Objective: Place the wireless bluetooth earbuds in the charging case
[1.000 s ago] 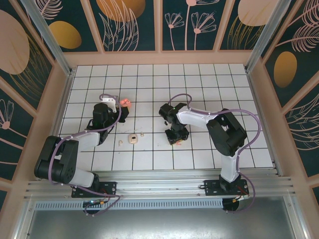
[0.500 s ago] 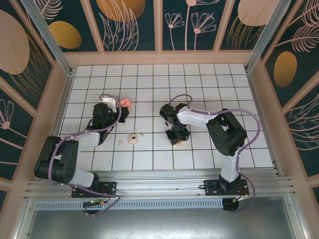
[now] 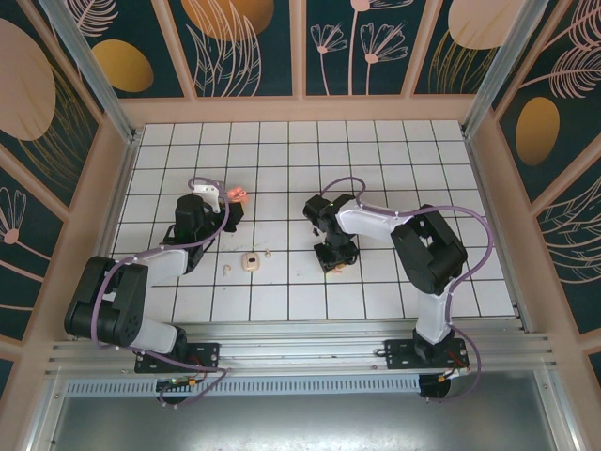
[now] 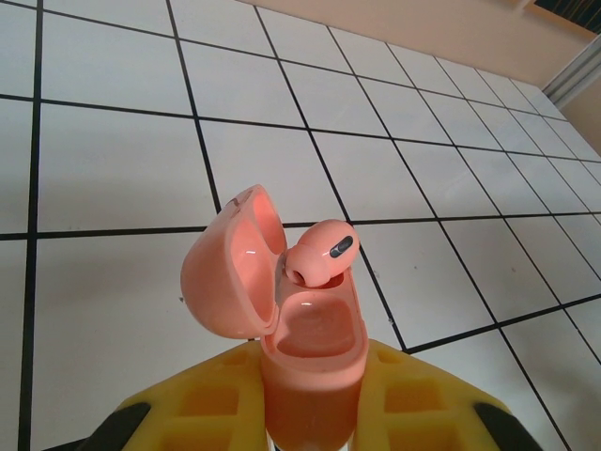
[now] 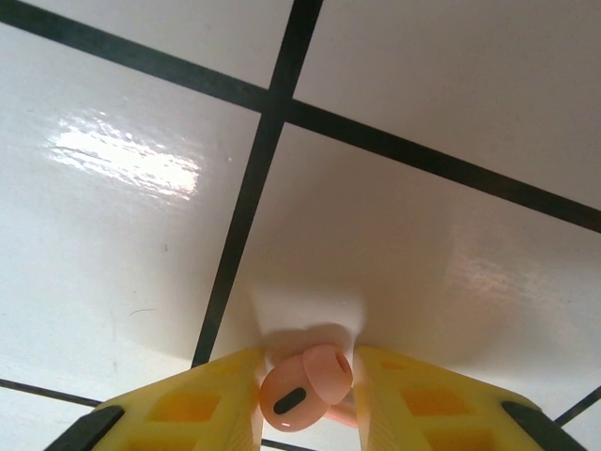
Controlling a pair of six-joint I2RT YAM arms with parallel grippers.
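The left claw is pressed together on the base of the coral charging case, holding it upright above the white tiled table at the left of the grid. The case's lid is swung open to the left, and one coral earbud sits in the mouth of the case, its rounded head sticking up above the rim. Well apart, near the middle of the table, the right claw points down and pinches the second coral earbud between its yellow fingers, close over a tile beside a black grid line. Between the two claws, a cream case lies on the table with two cream earbuds, one just to its left and one just to its right.
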